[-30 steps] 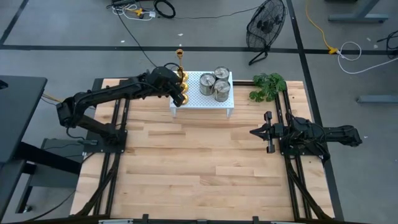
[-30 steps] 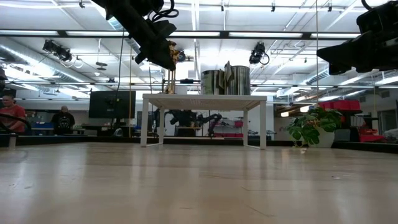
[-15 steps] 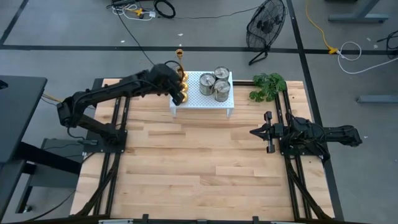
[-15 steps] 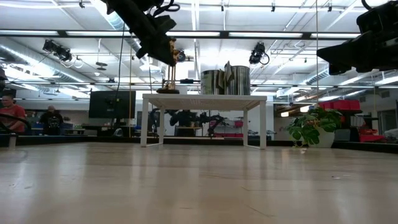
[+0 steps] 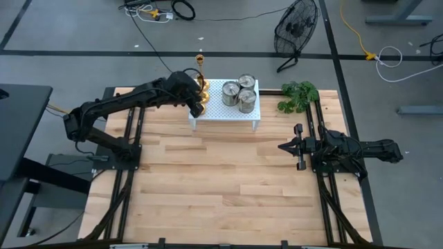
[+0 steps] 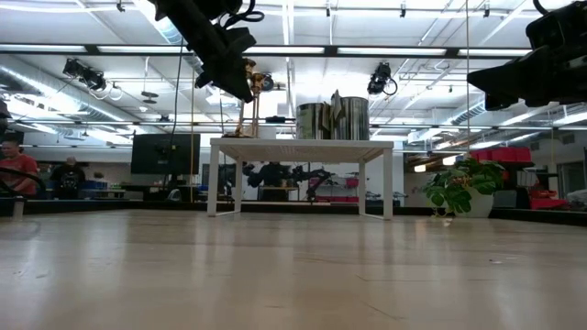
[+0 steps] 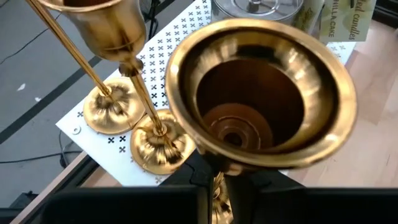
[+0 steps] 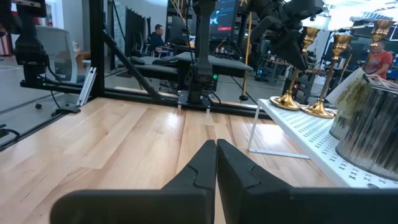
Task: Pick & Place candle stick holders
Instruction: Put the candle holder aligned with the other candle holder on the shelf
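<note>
My left gripper (image 5: 195, 105) is at the left end of the white perforated rack (image 5: 220, 112), shut on a gold candle stick holder (image 7: 261, 99) whose wide cup fills the left wrist view. Two more gold holders stand by their round bases (image 7: 112, 109) (image 7: 158, 146) on the rack beside it. Three squat silver tins (image 5: 239, 92) stand on the rack's right half. My right gripper (image 5: 289, 146) is shut and empty above the table's right side, apart from all of them. My left gripper pinches the gold holder's slim stem just below the cup (image 7: 217, 190) between its two fingers, coming from above and from the table's left at a slant. The holder leans in the hold (image 6: 245, 101). The cup hides its base, and I cannot tell whether the base is off the rack.
A green leafy plant (image 5: 297, 95) lies at the table's far right, next to the rack. The rack stands on thin legs (image 6: 220, 179) near the far edge. The wooden table (image 5: 221, 180) stretches bare toward the near edge. People sit in the room behind (image 6: 14, 165).
My left gripper has gone up a little and slightly toward the table's left edge with the gold holder. The holder's stem stood nearly upright before and now leans.
</note>
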Available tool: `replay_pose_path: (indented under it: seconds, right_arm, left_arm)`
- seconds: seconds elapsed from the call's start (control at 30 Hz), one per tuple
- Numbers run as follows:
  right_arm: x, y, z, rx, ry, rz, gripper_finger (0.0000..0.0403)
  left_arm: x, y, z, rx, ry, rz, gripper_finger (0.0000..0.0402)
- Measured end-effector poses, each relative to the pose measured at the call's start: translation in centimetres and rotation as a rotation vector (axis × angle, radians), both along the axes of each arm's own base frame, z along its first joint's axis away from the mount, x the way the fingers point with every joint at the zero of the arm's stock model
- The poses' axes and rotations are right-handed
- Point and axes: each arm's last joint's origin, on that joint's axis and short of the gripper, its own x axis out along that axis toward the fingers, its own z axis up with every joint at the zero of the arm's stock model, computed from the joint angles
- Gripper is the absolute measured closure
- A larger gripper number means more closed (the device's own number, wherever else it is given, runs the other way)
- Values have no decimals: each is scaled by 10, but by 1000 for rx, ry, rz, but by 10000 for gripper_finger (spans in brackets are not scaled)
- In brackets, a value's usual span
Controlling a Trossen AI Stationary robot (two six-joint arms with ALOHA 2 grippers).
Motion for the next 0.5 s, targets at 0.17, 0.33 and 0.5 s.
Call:
replay_pose_path:
  seconds: [0.17,0.33,0.5]
  right_arm:
    - [0,0,0,0,0,0,385]
    - [0,0,0,0,0,0,385]
    - [0,0,0,0,0,0,385]
  left_arm:
    - [0,0,0,1,-2,0,370]
    - [1,0,2,8,-19,-2,373]
    - [3,2,1,1,-32,-11,369]
